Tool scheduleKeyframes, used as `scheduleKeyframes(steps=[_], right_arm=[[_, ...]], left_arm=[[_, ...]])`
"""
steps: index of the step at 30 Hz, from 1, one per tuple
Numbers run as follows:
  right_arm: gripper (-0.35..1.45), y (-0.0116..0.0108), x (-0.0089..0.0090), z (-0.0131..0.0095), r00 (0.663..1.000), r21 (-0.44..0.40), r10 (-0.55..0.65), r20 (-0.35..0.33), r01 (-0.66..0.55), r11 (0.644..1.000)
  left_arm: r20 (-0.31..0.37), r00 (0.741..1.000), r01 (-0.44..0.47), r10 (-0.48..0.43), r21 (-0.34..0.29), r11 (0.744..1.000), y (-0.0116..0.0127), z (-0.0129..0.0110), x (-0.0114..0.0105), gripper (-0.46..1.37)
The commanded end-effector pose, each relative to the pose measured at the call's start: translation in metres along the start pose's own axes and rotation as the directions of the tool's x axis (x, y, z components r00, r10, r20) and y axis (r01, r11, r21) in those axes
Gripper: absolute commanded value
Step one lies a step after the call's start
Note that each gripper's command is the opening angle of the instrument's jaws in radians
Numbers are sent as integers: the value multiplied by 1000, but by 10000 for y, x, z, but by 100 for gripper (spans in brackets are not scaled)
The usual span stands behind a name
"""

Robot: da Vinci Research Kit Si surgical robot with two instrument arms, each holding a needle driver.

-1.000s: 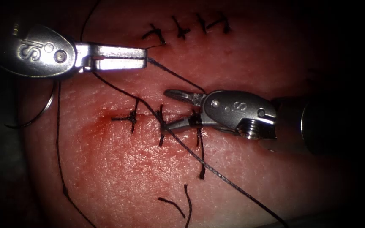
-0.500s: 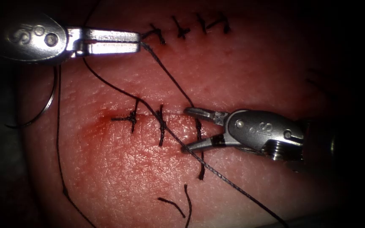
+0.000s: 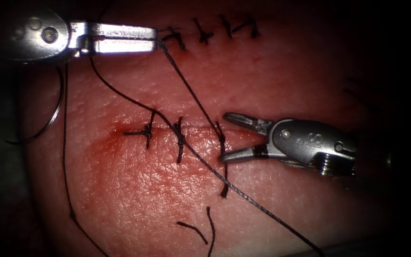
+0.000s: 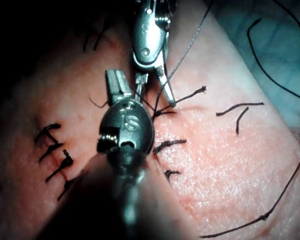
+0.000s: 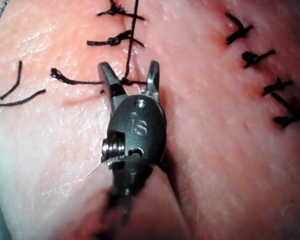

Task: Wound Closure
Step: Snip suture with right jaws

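**A:** Left tool (image 3: 157, 40), what's it got?

**B:** Jaws pressed together on the thread (image 3: 186, 90), pinching it right at the tips. It sits at 11 o'clock from the cut (image 3: 196, 127). From the tips the strand runs taut down toward 5 o'clock and meets the rightmost stitch (image 3: 221, 140). My read is that the height and the tight line keep that strand lifted off the tissue (image 3: 143, 190).

**A:** Right tool (image 3: 222, 137)?

**B:** Jaws spread, holding nothing. It comes in from 3 o'clock with one tip on each side of that same stitch. The right wrist view shows the knot between the two tips. Likely it is placed to work on that knot or strand, but I can't say which.

**A:** Needle (image 3: 55, 114)?

**B:** Free, with neither tool on it. It lies at 9 o'clock, off the left end of the cut at the edge of the tissue, and its curve is out of the flesh. Probably parked clear of the tools.

**A:** Anything else?

**B:**
- Slack thread loops from below the left tool, crosses the middle stitch (image 3: 180, 138) and trails off toward 5 o'clock.
- Another stitch (image 3: 147, 131) stands further left on the cut.
- Red fluid (image 3: 105, 143) stains the left end of the cut.
- Cut ends of thread (image 3: 193, 230) lie loose at 6 o'clock.
- A finished row of stitches (image 3: 205, 33) sits at 12 o'clock.
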State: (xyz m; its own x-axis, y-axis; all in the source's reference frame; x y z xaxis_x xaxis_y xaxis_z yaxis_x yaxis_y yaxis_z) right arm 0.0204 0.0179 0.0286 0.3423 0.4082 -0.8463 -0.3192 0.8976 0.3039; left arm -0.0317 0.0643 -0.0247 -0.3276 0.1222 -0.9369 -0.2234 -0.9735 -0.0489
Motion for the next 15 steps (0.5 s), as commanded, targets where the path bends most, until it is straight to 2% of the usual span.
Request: scheduleKeyframes(steps=[1,8,15], right_arm=[[79,0,-1,6,1000,-12,2,-1,-2,1000],[79,-8,-6,28,1000,-46,6,-12,-6,999],[80,-15,-1,43,998,-67,49,-28,-51,996]], left_arm=[[1,1000,-1,1,-5,1000,0,1,0,-35],[1,1000,-1,1,-5,1000,0,1,0,-35],[0,1000,1,-1,-6,1000,-2,0,0,-35]])
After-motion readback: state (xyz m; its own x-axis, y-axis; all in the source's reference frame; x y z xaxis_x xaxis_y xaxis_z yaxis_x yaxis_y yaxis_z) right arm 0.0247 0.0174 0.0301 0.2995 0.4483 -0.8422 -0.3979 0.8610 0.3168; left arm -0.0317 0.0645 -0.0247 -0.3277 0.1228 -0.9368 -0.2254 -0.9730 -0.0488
